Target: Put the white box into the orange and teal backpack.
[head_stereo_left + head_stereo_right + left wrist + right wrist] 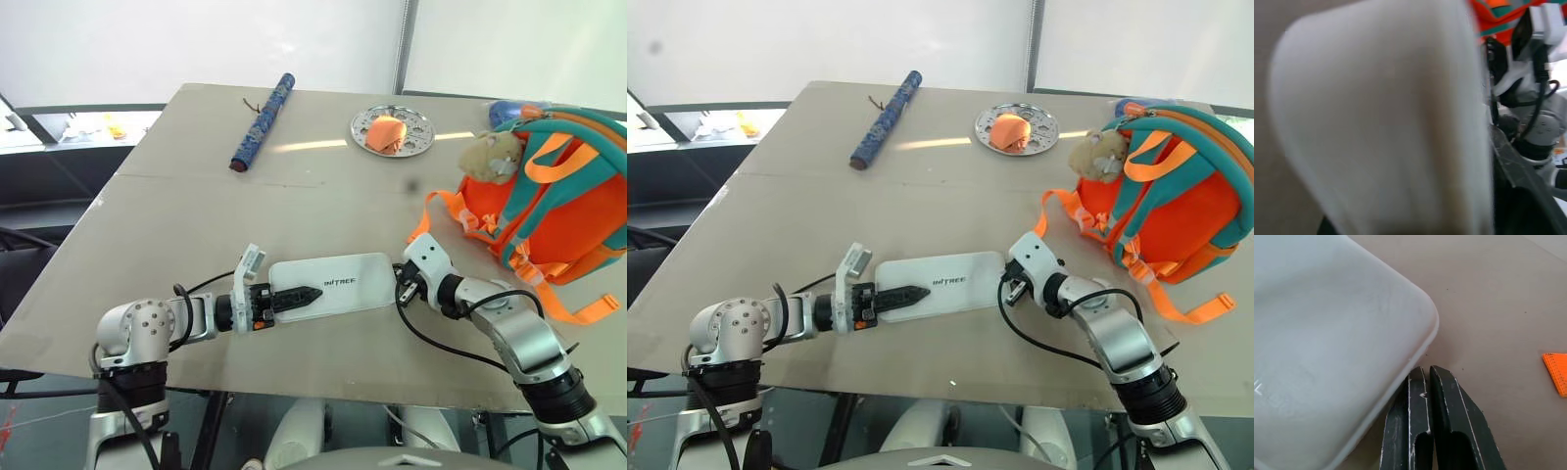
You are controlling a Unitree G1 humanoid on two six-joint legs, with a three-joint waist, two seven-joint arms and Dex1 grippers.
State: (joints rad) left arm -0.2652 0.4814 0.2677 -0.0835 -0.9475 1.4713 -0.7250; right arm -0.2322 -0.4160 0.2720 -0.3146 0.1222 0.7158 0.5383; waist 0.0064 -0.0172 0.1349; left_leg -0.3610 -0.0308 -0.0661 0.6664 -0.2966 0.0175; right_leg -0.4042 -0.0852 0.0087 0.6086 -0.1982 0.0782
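The white box (338, 283) is held tilted near the table's front edge, its dark lettering facing me. My left gripper (313, 293) holds the box's left end, one black finger (294, 296) lying across the lid and the other hidden beneath. In the left wrist view the white box (1381, 122) sits very close to the camera. My right gripper (1429, 369) is shut, its fingertips against the box's right corner (1420, 323). The orange and teal backpack (563, 196) stands at the right, beyond my right arm, with a tan plush toy (493, 154) on it.
A long blue roll (263, 120) lies at the far left of the table. A metal plate (416, 125) holding an orange thing sits at the back centre. Orange straps (578, 311) trail from the backpack toward the front right edge.
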